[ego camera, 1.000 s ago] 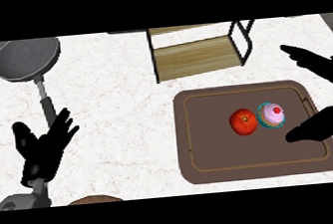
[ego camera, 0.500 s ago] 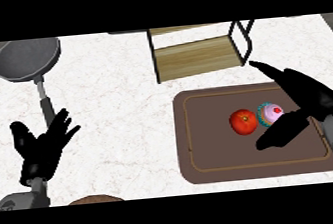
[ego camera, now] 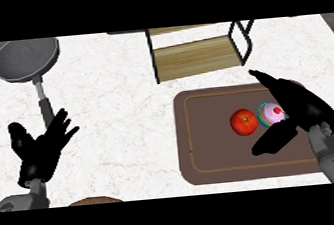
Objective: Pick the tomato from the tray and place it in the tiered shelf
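red round tomato sits mid-tray on your brown rectangular tray, touching a pink cupcake at its 3 o'clock. your right hand hovers over them, fingers spread, holding nothing. wooden tiered shelf stands at 12 o'clock. your left hand rests open at 9 o'clock.

Round red tomato on brown rectangular tray: open tray floor at 9 and 6 o'clock. Pink-frosted cupcake just beside at 3 o'clock; black right hand, fingers spread, overhangs it. Wooden tiered shelf with black frame at 12 o'clock, bare marble counter between. Grey frying pan well apart at 10 o'clock.
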You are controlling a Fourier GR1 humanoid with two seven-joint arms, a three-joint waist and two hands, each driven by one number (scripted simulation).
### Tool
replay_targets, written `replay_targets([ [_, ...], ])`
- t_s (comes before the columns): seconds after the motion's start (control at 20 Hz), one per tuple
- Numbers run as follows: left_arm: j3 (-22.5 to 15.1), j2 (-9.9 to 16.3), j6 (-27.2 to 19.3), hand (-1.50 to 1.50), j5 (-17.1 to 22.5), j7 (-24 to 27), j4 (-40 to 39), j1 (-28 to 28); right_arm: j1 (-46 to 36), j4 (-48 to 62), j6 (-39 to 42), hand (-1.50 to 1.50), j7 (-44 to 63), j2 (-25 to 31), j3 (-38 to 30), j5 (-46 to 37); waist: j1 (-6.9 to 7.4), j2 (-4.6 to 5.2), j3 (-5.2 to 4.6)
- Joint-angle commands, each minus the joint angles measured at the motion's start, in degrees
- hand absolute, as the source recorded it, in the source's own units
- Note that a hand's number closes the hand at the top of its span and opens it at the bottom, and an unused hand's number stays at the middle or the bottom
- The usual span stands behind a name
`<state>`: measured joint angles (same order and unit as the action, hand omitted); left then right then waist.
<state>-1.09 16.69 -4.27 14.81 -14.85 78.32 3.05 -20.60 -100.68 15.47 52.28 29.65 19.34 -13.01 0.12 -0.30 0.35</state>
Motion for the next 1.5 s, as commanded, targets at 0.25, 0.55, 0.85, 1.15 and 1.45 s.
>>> replay_targets([
  [0.25, -0.17, -1.91, -0.62, 0.00, -3.55, -1.59, -1.15, 0.41, -1.41, 8.01, -0.25, -1.50, -3.46, -7.17, -0.90, -8.80, 0.22, 0.37, -0.35],
  [0.55, 0.28, -3.42, 1.58, 0.00, -3.42, 1.45, 0.27, -4.80, 3.90, 4.43, -0.32, -1.50, -2.33, -8.48, 0.38, -14.98, -0.02, 0.26, -0.36],
  [0.85, 1.07, -3.50, 0.60, 0.00, -4.07, -3.74, 2.24, -1.07, 3.70, 12.28, -0.86, -1.50, -10.67, -8.13, -2.71, -18.60, 0.00, 0.29, -0.33],
  [1.15, 2.51, -4.82, 0.33, 0.00, -5.38, -2.28, -4.54, 4.15, 4.09, 19.28, -7.63, -1.50, -17.53, -13.27, -1.57, -24.19, -0.14, 0.40, -0.34],
  [1.45, 3.36, -4.17, 3.13, 0.00, -4.74, -2.00, 2.02, -2.95, -1.84, 23.79, -4.62, -1.50, -20.02, -14.56, -7.10, -23.69, 0.24, 0.31, -0.34],
])
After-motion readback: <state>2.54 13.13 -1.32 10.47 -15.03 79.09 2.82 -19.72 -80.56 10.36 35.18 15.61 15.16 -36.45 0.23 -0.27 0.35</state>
